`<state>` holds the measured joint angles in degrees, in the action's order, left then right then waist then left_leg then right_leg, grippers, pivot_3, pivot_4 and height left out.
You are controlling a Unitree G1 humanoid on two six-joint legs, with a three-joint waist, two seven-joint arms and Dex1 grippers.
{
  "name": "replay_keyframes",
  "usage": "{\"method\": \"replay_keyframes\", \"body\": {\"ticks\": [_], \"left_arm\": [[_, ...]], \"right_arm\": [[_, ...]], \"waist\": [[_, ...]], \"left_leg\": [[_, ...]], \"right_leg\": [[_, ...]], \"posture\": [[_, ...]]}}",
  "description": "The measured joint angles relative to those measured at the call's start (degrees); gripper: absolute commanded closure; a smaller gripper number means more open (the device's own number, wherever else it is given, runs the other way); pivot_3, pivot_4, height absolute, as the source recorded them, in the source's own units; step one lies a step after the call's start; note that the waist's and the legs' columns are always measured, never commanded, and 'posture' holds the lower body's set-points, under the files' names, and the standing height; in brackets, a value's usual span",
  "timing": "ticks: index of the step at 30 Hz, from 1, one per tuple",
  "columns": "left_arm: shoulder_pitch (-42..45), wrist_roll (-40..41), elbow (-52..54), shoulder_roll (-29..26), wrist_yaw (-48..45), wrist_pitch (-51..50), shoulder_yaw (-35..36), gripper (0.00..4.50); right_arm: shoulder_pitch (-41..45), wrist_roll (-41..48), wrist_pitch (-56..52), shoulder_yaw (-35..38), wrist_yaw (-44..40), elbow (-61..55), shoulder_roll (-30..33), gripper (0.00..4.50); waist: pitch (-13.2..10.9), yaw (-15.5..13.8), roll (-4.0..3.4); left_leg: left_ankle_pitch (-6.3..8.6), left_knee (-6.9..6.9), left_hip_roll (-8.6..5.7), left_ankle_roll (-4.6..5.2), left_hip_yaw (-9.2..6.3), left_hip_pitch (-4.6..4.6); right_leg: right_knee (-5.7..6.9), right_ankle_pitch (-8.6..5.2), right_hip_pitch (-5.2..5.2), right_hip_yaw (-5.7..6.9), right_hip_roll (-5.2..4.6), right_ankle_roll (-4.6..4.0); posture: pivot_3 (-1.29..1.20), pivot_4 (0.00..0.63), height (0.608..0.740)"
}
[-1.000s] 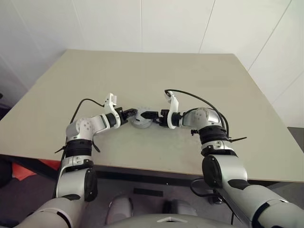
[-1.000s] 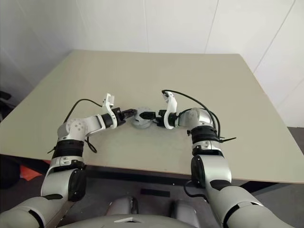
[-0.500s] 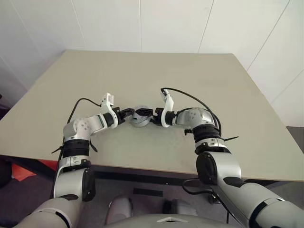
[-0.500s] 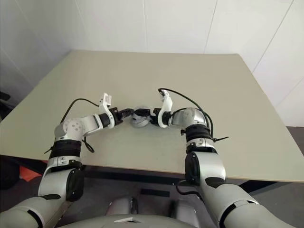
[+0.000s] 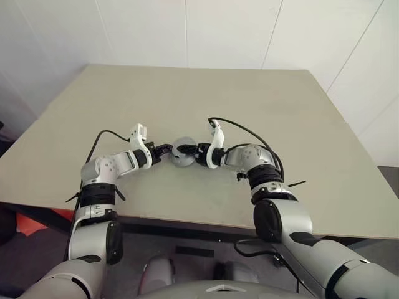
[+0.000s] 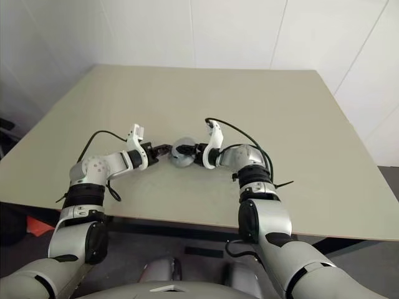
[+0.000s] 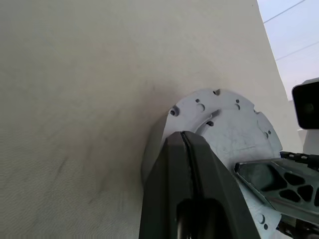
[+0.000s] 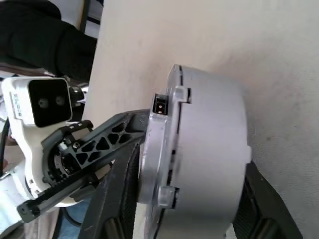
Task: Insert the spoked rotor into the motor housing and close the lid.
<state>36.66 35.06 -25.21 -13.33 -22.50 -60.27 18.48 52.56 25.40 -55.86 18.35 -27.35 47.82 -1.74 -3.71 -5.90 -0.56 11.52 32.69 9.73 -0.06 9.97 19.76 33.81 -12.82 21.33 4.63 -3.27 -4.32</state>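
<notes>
The motor housing [image 8: 214,149], a short grey cylinder, sits near the table's front with the lid [image 7: 227,124] closed on it, its plain grey face with small holes showing. My right gripper [image 5: 189,150] straddles the housing. One finger [image 8: 119,194] lies against the lid face and the other finger [image 8: 254,199] against the base, so it is shut on the housing. From the other side my left gripper [image 7: 185,137] is shut and empty, with its tips at the lid's rim. The spoked rotor is hidden.
The beige table [image 5: 249,93] stretches far behind and to both sides of the housing. Its front edge [image 5: 206,219] runs close below the arms. A white wall stands behind the table.
My right gripper has moved left onto the housing and its jaws have closed in around it. The left gripper has stayed shut at the lid's rim.
</notes>
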Motion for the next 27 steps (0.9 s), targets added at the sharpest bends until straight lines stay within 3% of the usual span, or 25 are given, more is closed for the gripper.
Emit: {"method": "replay_keyframes", "body": {"ticks": [10, 16, 21, 23, 26, 27], "left_arm": [[0.2, -0.2, -1.3, -0.1, -0.3, 1.1, -0.1, 4.5], [-0.4, 0.2, -1.7, 0.6, -0.7, 4.6, 1.1, 4.5], [-0.8, 4.5, -2.0, 1.1, -0.3, 7.8, 9.0, 4.5], [-0.9, 6.2, -2.0, 1.1, -0.1, 8.5, 11.6, 4.5], [-1.3, 7.8, -2.0, 1.1, 1.0, 9.3, 14.0, 4.5], [-1.4, 8.8, -2.0, 1.2, 1.7, 9.8, 15.3, 4.32]], "right_arm": [[1.2, -0.1, 1.8, 0.3, 0.2, 2.4, 0.2, 2.37], [3.0, 2.0, 2.9, 4.6, 3.7, 6.0, 0.1, 2.37], [6.0, 6.2, 4.4, 11.1, 7.9, 8.9, 0.8, 2.37], [7.6, 7.3, 5.2, 12.8, 8.8, 9.1, 1.1, 2.37], [8.9, 9.0, 6.0, 14.7, 9.6, 9.6, 1.2, 2.37], [9.2, 9.4, 6.1, 15.2, 10.1, 9.9, 1.2, 2.37]], "waist": [[0.0, -0.3, 0.0], [0.0, -0.2, -0.02], [-0.2, 0.0, 0.15], [-0.2, 0.0, 0.16], [-0.2, -0.1, 0.16], [-0.2, -0.1, 0.16]], "left_leg": [[-0.04, 0.03, 0.0, -0.07, -0.01, -0.12], [-0.09, 0.04, 0.01, -0.15, -0.01, -0.03], [-0.1, 0.16, 0.0, -0.11, -0.02, 0.98], [-0.11, 0.63, 0.01, 0.25, -0.04, 1.74], [-0.12, 0.67, 0.11, 0.26, -0.04, 2.1], [-0.12, 0.68, 0.12, 0.26, -0.04, 2.23]], "right_leg": [[0.02, -0.15, -0.16, -0.01, -0.02, 0.29], [0.03, -0.08, -0.04, -0.01, -0.01, 0.18], [0.27, 0.12, 1.03, 0.0, 0.01, -0.12], [0.92, 0.2, 1.86, 0.0, -0.01, -0.01], [1.06, 0.13, 2.23, 0.04, 0.03, -0.13], [1.07, 0.12, 2.37, 0.06, 0.03, -0.14]], "posture": [[0.0, 0.0, 0.74], [0.0, 0.0, 0.74], [0.0, 0.0, 0.74], [0.0, 0.0, 0.74], [0.0, 0.0, 0.74], [0.0, 0.0, 0.74]]}}
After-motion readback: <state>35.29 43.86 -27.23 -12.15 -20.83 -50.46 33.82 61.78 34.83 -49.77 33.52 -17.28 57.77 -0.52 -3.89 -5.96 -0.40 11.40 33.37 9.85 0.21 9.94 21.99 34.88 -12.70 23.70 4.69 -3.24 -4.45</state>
